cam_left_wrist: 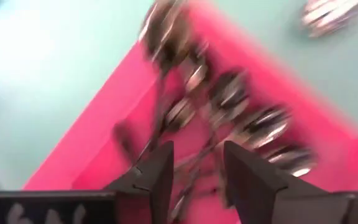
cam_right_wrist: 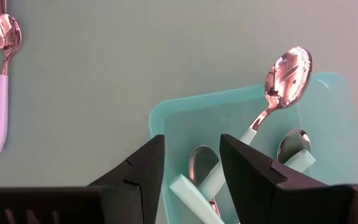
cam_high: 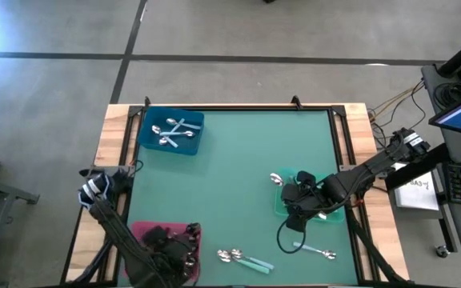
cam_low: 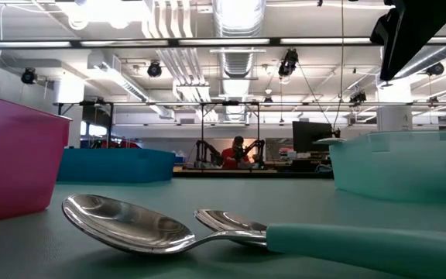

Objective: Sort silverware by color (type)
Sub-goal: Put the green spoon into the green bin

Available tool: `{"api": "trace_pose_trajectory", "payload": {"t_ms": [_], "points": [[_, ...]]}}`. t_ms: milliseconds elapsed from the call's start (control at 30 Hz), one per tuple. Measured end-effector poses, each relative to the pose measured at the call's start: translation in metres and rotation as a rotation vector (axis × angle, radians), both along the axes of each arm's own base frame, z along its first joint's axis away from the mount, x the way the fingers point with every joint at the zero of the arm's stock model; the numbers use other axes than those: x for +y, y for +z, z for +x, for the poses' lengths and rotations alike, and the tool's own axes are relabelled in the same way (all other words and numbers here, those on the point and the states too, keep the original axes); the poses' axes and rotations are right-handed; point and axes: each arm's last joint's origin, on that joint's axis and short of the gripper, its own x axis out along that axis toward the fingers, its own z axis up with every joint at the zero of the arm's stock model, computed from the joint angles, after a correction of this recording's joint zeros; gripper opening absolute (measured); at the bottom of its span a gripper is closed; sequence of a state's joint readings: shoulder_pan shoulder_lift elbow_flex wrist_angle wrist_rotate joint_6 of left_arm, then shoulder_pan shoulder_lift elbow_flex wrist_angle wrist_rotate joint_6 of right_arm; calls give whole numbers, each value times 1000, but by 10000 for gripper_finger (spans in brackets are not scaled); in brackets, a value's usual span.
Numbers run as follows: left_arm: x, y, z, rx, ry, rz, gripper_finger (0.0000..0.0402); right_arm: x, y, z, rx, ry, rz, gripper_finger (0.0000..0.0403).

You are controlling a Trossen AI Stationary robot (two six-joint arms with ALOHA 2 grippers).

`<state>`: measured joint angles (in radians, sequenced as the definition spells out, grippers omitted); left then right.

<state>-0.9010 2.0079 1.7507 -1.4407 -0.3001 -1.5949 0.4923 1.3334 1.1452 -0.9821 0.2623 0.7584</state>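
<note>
Stretching under both arms is the big green surface (cam_high: 238, 168). The blue tray (cam_high: 171, 132) sits far from both grippers, at the far end, with silver spoons (cam_high: 174, 133) lying in it. The pink tray (cam_high: 166, 240) is right under the left gripper (cam_left_wrist: 194, 168), and black-handled spoons (cam_left_wrist: 229, 106) lie in it in a pile. The left gripper hangs just above them with its fingers apart and nothing between them. The pale green tray (cam_right_wrist: 229, 109) is under the right gripper (cam_right_wrist: 191, 162). That gripper is partly open too and holds nothing. Mint-handled spoons (cam_right_wrist: 194, 168) lie in this tray, just past the gripper's fingers. One mint spoon (cam_right_wrist: 278, 93) leans on the tray's rim with its shiny bowl sticking out. Two more mint spoons (cam_high: 242, 258) lie loose on the surface, between the two grippers. One last loose spoon (cam_high: 314, 251) lies close beside the right gripper, near the surface's front edge.
</note>
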Motion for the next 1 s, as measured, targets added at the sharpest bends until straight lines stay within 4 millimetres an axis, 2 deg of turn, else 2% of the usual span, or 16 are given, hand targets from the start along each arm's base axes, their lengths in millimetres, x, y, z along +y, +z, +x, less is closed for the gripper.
{"api": "trace_pose_trajectory", "payload": {"t_ms": [233,333,467,667,1000], "points": [[8,13,59,-270,-279,-30,148,0,0,0,-3,0,2,146],[10,8,87,-351,-406,-79,148,0,0,0,-4,0,2,146],[11,-4,116,-425,-575,-43,143,0,0,0,-5,0,3,146],[10,-24,137,-447,-700,-19,126,1,1,2,-23,0,13,146],[-1,-63,151,-441,-730,-44,118,2,1,3,-35,0,19,146]]}}
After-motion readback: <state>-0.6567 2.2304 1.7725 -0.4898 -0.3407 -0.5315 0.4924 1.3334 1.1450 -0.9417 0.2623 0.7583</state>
